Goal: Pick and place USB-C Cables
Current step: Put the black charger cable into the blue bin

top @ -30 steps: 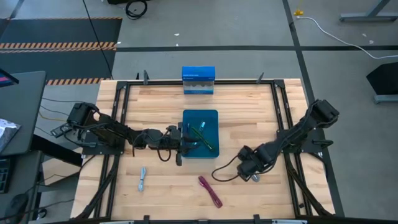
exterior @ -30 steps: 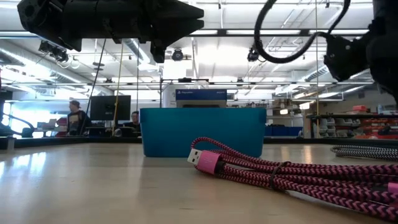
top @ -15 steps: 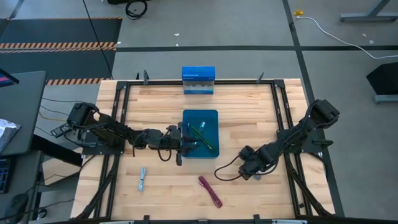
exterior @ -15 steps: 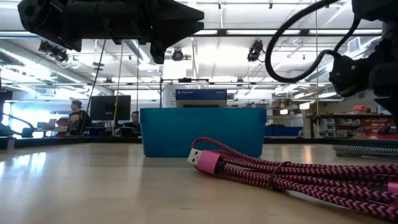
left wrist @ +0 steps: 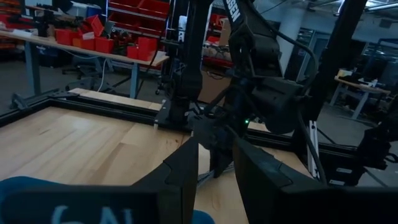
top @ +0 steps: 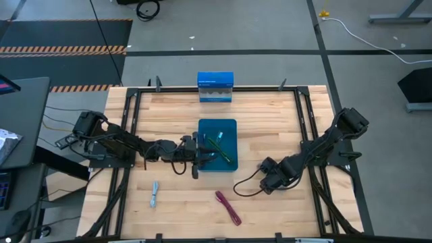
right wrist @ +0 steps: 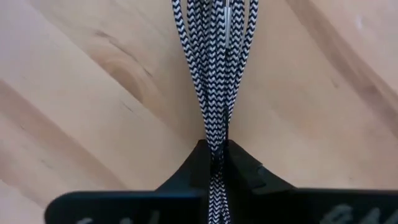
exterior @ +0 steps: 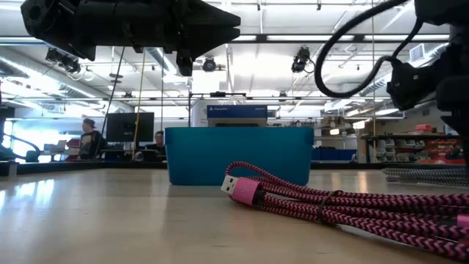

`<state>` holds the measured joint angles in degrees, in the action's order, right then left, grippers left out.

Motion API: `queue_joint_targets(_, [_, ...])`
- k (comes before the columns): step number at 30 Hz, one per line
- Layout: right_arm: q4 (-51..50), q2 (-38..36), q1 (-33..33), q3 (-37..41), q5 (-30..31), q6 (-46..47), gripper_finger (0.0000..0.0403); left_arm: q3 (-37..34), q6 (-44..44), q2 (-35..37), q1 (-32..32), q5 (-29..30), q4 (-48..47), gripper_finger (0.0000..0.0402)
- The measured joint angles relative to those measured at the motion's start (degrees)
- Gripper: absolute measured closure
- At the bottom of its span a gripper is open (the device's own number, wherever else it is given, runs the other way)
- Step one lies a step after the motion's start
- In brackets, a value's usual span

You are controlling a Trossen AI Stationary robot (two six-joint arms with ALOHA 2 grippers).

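From above, a teal bin (top: pixel 217 144) sits mid-table holding a green cable (top: pixel 222 148); the left gripper (top: pixel 200 156) hovers at its edge. The right gripper (top: pixel 268 183) is down on the wood. A pale blue cable (top: pixel 154 194) and magenta cable (top: pixel 228 207) lie near the front. At table height, the magenta cable (exterior: pixel 330 205) lies before the bin (exterior: pixel 238 155). The left wrist shows its fingers (left wrist: pixel 183 171) narrowly parted, empty. The right wrist shows its fingers (right wrist: pixel 245 172) pinched on a black-and-white braided cable (right wrist: pixel 214 74) lying on the wood.

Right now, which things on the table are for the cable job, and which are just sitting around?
For the job:
black-and-white cable, pinched in the right gripper
pink cable
pale blue cable
green cable in the teal bin

Just sitting around:
blue box
left gripper, over the bin
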<state>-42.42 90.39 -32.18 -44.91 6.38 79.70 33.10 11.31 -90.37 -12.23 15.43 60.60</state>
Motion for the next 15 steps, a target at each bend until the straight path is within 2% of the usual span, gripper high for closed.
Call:
queue_joint_targets(7, [-1.1, -4.48, 0.97, 0.0, 0.41, -0.2, 0.038, 0.0, -0.01, 0.0, -0.01, -0.01, -0.01, 0.0294])
queue_joint_targets(15, [-1.15, -11.36, 4.29, -3.53, 7.42, -5.1, 0.0379, 0.02, -0.13, 0.0, 0.0, 0.0, -0.01, 0.0294])
